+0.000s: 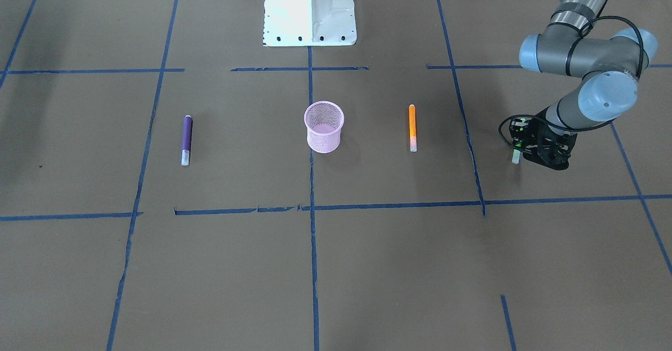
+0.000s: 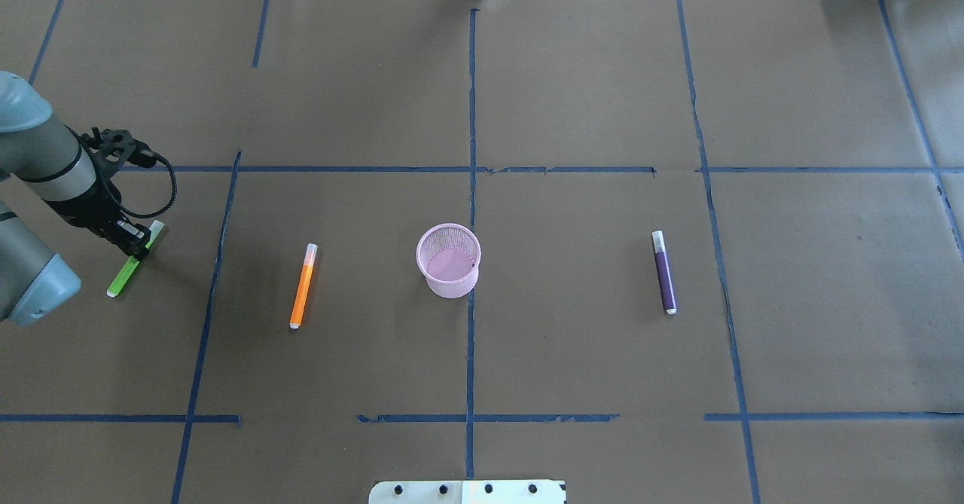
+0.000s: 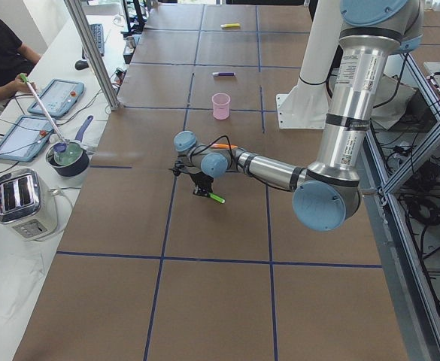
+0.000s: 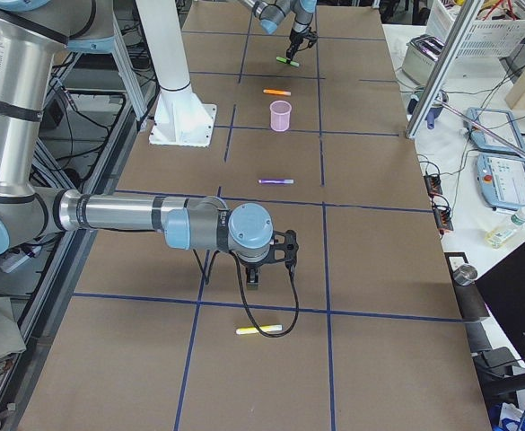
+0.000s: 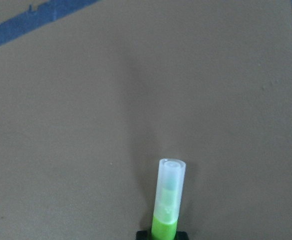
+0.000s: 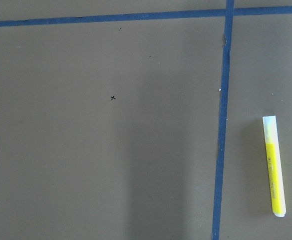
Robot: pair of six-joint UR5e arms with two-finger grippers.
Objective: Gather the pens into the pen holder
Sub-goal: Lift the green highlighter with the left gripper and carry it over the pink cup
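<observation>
The left fingers (image 2: 138, 247) clamped the green pen (image 2: 123, 279); the right fingers (image 4: 254, 278) hid their opening; the yellow pen (image 6: 275, 170) bore illegible print.

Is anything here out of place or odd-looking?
Yes: a yellow pen lies alone far out on the robot's right, well away from the pink pen holder, the orange pen, the purple pen and the green pen in the left gripper.

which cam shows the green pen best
Overhead exterior: the green pen shows nearly full length under the left gripper. Left wrist shows only its cap end; front-facing, just the cap tip; both side views, a small green sliver.
</observation>
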